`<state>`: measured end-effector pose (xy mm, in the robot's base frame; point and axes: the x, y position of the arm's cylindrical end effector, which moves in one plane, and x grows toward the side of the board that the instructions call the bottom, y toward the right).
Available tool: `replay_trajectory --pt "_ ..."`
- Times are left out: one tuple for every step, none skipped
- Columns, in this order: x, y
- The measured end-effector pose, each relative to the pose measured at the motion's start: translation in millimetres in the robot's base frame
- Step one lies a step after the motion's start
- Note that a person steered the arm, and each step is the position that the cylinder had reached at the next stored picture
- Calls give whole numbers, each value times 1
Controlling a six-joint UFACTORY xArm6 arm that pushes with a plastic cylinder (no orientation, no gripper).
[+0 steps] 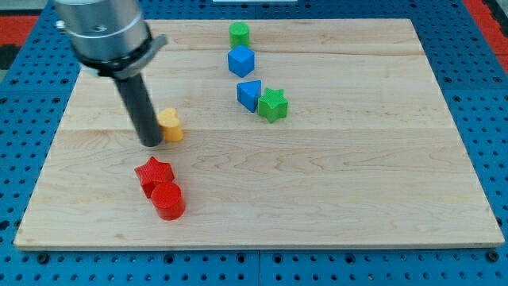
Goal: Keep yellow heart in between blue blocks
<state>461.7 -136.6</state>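
Note:
A yellow heart block (171, 125) lies on the wooden board (333, 183) left of centre. My tip (152, 143) rests against the heart's left side, touching it. A blue cube (240, 60) sits near the view's top centre. A blue triangular block (249, 94) lies just below the cube. The heart is well to the left of and below both blue blocks.
A green block (239, 33) sits above the blue cube at the board's top edge. A green star (272, 104) touches the blue triangular block's right side. A red star (153, 174) and a red cylinder (168, 200) lie together below the heart.

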Motion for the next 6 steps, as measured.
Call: replay_trajectory --pt "-2 -9" --pt "-18 12" --pt "-43 37" --pt "-66 48" --pt "-83 75" --pt "-103 122"
